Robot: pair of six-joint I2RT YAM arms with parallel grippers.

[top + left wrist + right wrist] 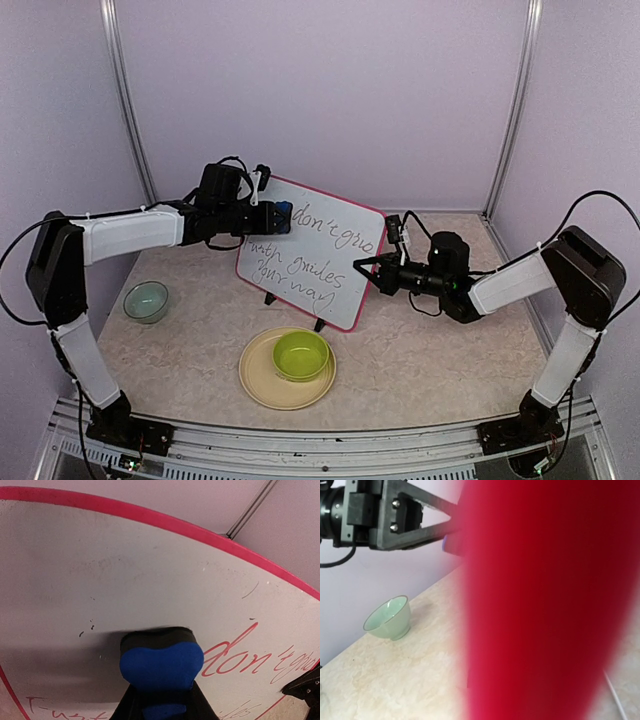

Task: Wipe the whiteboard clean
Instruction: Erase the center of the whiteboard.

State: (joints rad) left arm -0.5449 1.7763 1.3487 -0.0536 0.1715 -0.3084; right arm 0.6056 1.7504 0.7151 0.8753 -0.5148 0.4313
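Observation:
The whiteboard [340, 305], pink-red framed, stands tilted on small black feet at mid-table, with handwriting across its right and lower parts. Its upper left area [100, 580] is wiped, with only faint smudges and specks. My left gripper [268, 216] [161, 705] is shut on a blue eraser [281, 214] [161, 667], whose black felt presses against the board near the red word "don't". My right gripper [366, 272] is closed on the board's right edge. In the right wrist view the blurred red frame [545, 605] fills most of the picture and hides the fingers.
A pale green cup-like bowl [146, 301] [387, 619] sits at the left. A lime-green bowl [301, 355] rests on a tan plate [262, 385] just in front of the board. Lilac walls and metal posts enclose the table.

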